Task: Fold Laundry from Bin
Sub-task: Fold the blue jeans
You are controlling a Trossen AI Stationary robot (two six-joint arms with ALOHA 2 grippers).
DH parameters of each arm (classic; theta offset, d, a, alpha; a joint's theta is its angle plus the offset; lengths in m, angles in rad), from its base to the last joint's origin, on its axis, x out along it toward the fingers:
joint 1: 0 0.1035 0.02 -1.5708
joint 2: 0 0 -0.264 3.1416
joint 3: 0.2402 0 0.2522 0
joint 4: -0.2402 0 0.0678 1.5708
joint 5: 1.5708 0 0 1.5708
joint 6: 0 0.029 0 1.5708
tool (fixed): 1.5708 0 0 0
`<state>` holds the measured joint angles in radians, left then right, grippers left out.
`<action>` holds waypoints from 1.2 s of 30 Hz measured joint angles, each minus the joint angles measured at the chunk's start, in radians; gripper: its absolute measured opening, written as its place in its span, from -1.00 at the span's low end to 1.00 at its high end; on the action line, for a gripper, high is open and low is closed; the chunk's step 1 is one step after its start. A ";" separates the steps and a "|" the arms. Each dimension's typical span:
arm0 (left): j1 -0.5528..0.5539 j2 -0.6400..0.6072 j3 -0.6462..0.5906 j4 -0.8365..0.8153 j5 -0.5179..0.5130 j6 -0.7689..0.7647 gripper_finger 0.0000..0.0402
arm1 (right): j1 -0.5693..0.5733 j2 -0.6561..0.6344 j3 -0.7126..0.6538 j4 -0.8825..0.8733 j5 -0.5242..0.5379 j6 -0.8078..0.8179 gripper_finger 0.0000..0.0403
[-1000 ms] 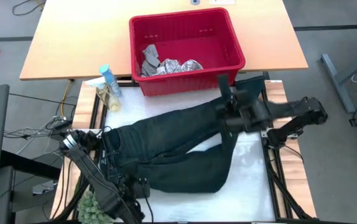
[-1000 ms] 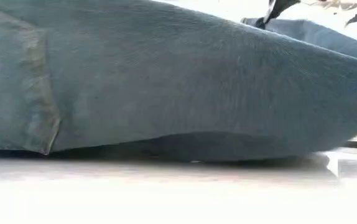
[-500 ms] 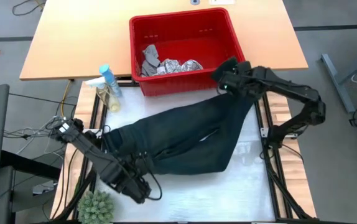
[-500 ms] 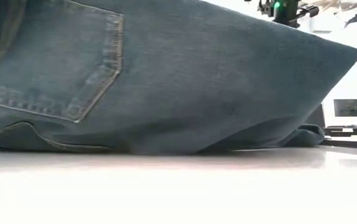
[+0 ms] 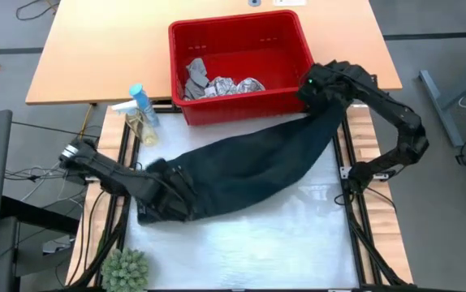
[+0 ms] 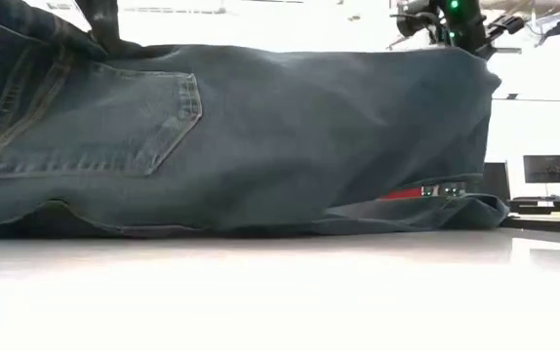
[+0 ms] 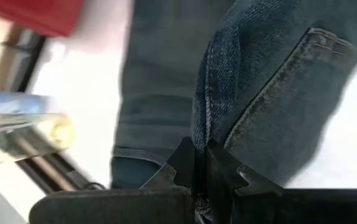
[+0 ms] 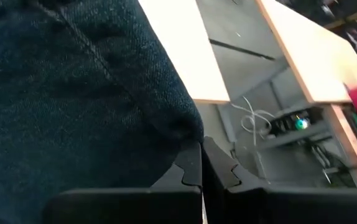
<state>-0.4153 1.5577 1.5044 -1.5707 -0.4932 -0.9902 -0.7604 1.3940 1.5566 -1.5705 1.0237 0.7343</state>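
white table lies under trousers stretched between both pinches. left gripper fingers clamp a seam fold; right gripper fingers clamp a hem edge. risk: either thin edge may slip out under tension, collapsing the spread.

My white bench sits in a frame of black rails with pale wood strips along its left and right edges. Beyond its far edge stands a light wooden table. Grey floor spreads around, with loose cables at far left. Across the room, bright light washes out the background, and a dark monitor stands at right.
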 joint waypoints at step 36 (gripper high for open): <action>0.404 -0.460 -0.341 0.223 0.096 0.377 -1.00 | -0.031 0.087 0.208 0.000 0.080 -0.247 -0.91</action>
<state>-0.0113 1.0981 1.1633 -1.3474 -0.3975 -0.6129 -0.7914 1.4808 1.7645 -1.5710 1.1040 0.4874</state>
